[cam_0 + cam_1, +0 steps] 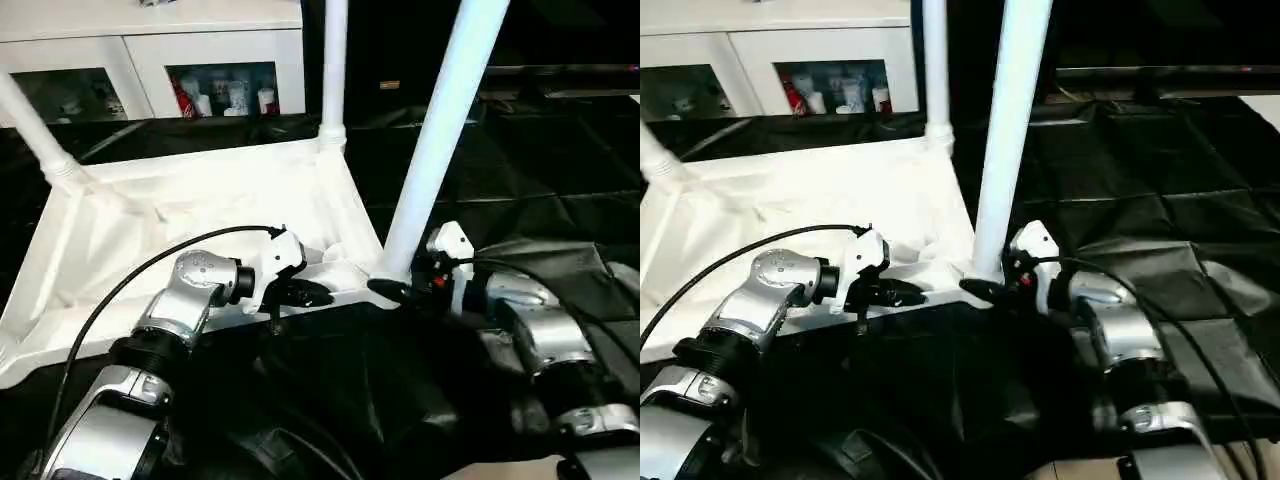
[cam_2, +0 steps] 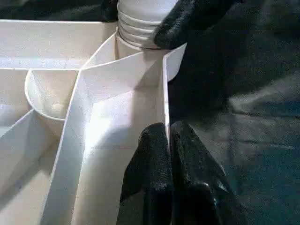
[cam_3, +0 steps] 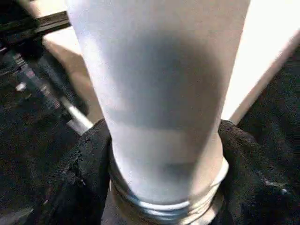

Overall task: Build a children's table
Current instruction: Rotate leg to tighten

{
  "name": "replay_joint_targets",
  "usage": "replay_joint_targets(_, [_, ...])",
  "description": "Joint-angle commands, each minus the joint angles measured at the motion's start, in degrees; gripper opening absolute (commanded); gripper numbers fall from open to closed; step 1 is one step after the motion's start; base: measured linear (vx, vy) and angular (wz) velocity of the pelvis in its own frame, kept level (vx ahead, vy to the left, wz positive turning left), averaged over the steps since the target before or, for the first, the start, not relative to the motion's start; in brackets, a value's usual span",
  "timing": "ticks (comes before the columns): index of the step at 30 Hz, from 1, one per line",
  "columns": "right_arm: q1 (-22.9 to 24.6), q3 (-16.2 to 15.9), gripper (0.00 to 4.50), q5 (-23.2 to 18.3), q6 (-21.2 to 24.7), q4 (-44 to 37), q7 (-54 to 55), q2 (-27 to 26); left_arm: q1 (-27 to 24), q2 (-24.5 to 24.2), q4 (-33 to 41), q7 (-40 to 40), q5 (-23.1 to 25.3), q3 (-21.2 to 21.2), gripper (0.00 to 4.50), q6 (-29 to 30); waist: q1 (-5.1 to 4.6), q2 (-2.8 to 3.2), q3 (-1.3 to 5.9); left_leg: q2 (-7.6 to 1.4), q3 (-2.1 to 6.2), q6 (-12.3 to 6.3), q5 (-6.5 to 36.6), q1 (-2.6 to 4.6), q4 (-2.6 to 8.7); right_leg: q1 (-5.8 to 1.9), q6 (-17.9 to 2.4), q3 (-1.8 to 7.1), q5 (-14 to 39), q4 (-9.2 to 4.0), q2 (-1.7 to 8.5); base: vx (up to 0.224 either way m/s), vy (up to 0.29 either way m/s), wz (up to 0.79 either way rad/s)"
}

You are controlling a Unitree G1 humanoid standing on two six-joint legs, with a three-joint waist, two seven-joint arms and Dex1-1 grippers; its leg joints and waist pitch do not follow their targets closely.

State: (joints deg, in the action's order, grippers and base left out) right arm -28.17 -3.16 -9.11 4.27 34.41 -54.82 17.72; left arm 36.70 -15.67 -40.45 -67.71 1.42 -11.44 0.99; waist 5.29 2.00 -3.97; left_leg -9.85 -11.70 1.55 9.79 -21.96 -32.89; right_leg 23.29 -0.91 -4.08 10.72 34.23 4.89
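Silver forearms point(image 1: 150, 340) frame the near edge of the upturned tabletop point(image 1: 180, 215), lying underside-up on black sheeting point(image 1: 520, 180). Right end effector point(image 1: 400, 288) pinches the near-right leg point(image 1: 440, 130) at its threaded base, w/ the leg seated in its corner socket; left end effector point(image 2: 168, 154) is pressed together on the top's rim wall. Progress: 3 legs visibly upright, incl. far-right point(image 1: 333, 70) & far-left point(image 1: 35, 130); 4th corner can't be judged. Room: open sheeting to the right; white cabinet point(image 1: 150, 50) behind limits the far side
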Motion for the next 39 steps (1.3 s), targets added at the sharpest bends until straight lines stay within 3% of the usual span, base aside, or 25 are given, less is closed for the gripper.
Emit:
replay_joint_targets(1, [1.14,0.24,2.78,2.53,1.04,3.75,10.74,-4.60,1.57,3.58,-4.23,8.13,0.62,1.03,0.00,0.75,0.25,-0.96,3.47,-3.74,1.65,-5.27,10.02,0.87,3.40,-2.67,-13.84,2.77,11.43,-3.96,4.47,0.000,0.000,0.00])
replay_joint_targets(2, [0.43,1.20,2.78,3.24,1.76,5.89,17.95,-7.49,2.86,5.65,-5.83,12.03,1.11,1.36,0.00,1.31,-0.03,-0.73,3.18,-3.72,1.75,-3.90,11.80,1.31,3.73,-2.18,-13.47,2.91,14.09,-4.50,4.53,0.000,0.000,0.00])
replay_joint_targets(3, [0.43,1.20,2.77,3.24,1.76,5.89,17.95,-7.49,2.86,5.65,-5.83,12.03,1.11,1.36,0.00,1.31,-0.30,-1.02,3.18,-3.53,2.09,-2.12,13.48,1.26,4.03,-2.70,-12.53,2.71,17.96,-4.69,4.74,0.000,0.000,0.00])
replay_joint_targets(4, [-0.14,1.83,2.77,3.67,2.25,7.32,22.48,-9.26,3.67,6.97,-6.77,14.34,1.30,1.58,0.00,1.68,-0.29,-1.05,3.19,-3.58,2.15,-1.70,13.84,1.30,4.11,-2.74,-12.01,2.77,19.02,-4.82,4.80,0.000,0.000,0.00])
replay_joint_targets(5, [-1.21,2.15,2.77,4.68,2.52,9.26,28.14,-11.07,4.65,8.81,-7.83,17.71,1.60,1.82,0.00,2.35,-0.28,-0.89,2.96,-3.60,2.00,-1.23,15.48,1.82,4.14,-2.16,-11.42,2.96,20.78,-5.31,4.78,0.000,0.000,0.00])
replay_joint_targets(6, [-1.21,2.15,2.77,4.68,2.52,9.26,28.14,-11.07,4.65,8.81,-7.83,17.71,1.60,1.82,0.00,2.35,-0.60,-0.93,2.58,-3.42,2.20,-0.70,17.93,1.77,4.40,-2.21,-10.60,2.85,24.54,-5.65,4.76,0.000,0.000,0.00])
replay_joint_targets(7, [-2.37,2.43,2.77,5.12,2.71,10.98,32.45,-12.99,5.36,10.62,-8.53,20.22,1.87,1.77,0.00,2.93,-0.53,-0.73,2.69,-3.43,2.35,-0.26,18.38,1.86,4.41,-2.29,-10.22,2.87,25.48,-5.69,4.87,0.000,0.000,0.00])
replay_joint_targets(8, [-2.70,2.48,2.77,5.17,2.72,11.39,33.41,-13.52,5.53,11.07,-8.71,20.92,2.01,1.71,0.00,3.00,-0.51,-0.93,2.71,-3.41,2.40,-0.15,19.16,2.01,4.57,-2.20,-9.34,2.93,26.40,-6.01,4.88,0.000,0.000,0.00])
replay_joint_targets(11, [-5.14,1.23,2.77,6.03,0.90,13.60,36.65,-17.47,6.37,14.34,-9.50,23.84,3.08,0.38,0.00,2.79,-0.66,-0.54,2.76,-3.43,2.49,0.09,20.54,2.17,4.79,-2.01,-9.08,3.07,25.92,-6.12,4.89,0.000,0.000,0.00])
replay_joint_targets(13, [-5.42,0.79,2.77,6.14,0.11,13.57,36.00,-17.93,6.39,14.67,-9.44,23.68,3.23,0.01,0.00,2.51,-0.57,-0.66,2.73,-3.42,2.52,-0.17,20.94,2.18,4.81,-2.06,-8.86,3.07,25.87,-6.20,4.94,0.000,0.000,0.00])
replay_joint_targets(14, [-5.36,0.78,3.32,5.74,-0.80,13.02,34.42,-18.00,6.27,14.48,-9.22,22.98,3.34,-0.37,0.00,2.07,-0.51,-0.66,2.80,-3.44,2.50,-0.67,20.62,2.04,4.88,-2.15,-8.83,3.14,24.59,-6.11,4.91,0.000,0.000,0.00])
replay_joint_targets(20, [-4.67,0.90,3.84,4.13,-3.36,9.47,24.86,-14.53,4.71,10.87,-7.87,14.87,2.74,-1.17,0.00,-1.75,-0.32,-0.86,3.10,-3.38,2.27,-2.99,16.26,1.38,4.60,-2.78,-10.25,3.19,18.31,-5.44,4.92,0.000,0.000,0.00])
replay_joint_targets(23, [-4.55,0.13,3.84,2.48,-1.97,7.25,17.87,-10.73,3.27,8.30,-6.13,10.01,1.88,-1.25,0.00,-2.37,-0.05,-1.05,3.27,-3.27,1.98,-5.26,12.25,0.70,4.04,-3.32,-11.81,2.98,12.92,-4.63,4.80,0.000,0.000,0.00])
replay_joint_targets(25, [-4.22,-0.66,3.84,1.59,-1.23,5.45,12.39,-7.78,2.41,6.28,-5.05,6.69,1.42,-1.38,0.00,-2.87,0.22,-0.76,3.39,-3.48,1.80,-5.95,11.07,1.08,3.86,-2.96,-12.68,2.84,11.95,-4.60,4.72,0.000,0.000,0.00])
replay_joint_targets(27, [-4.02,-0.97,3.84,1.21,-0.89,4.54,9.59,-6.38,2.02,5.28,-4.51,5.09,1.18,-1.45,0.00,-3.06,0.45,-0.73,3.59,-3.65,1.67,-6.71,9.32,0.89,3.55,-3.08,-13.77,2.73,8.69,-4.08,4.58,0.000,0.000,0.00])
replay_joint_targets(31, [-3.40,-1.46,3.84,0.37,0.63,1.88,-1.29,-0.84,0.39,1.66,-1.63,-1.75,-0.79,-1.17,0.00,-2.98,0.63,-0.92,3.58,-3.77,1.60,-7.05,9.15,0.84,3.46,-3.10,-14.70,2.62,7.22,-3.71,4.47,0.000,0.000,0.00])
replay_joint_targets(39, [-3.67,-1.67,3.84,-1.15,2.38,0.72,-7.52,2.94,-1.36,-0.44,1.01,-4.76,-2.24,-0.65,0.00,-2.17,0.76,-1.19,3.57,-3.93,1.57,-6.48,9.23,0.90,3.45,-2.92,-15.18,2.67,7.67,-3.55,4.56,0.000,0.000,0.00])
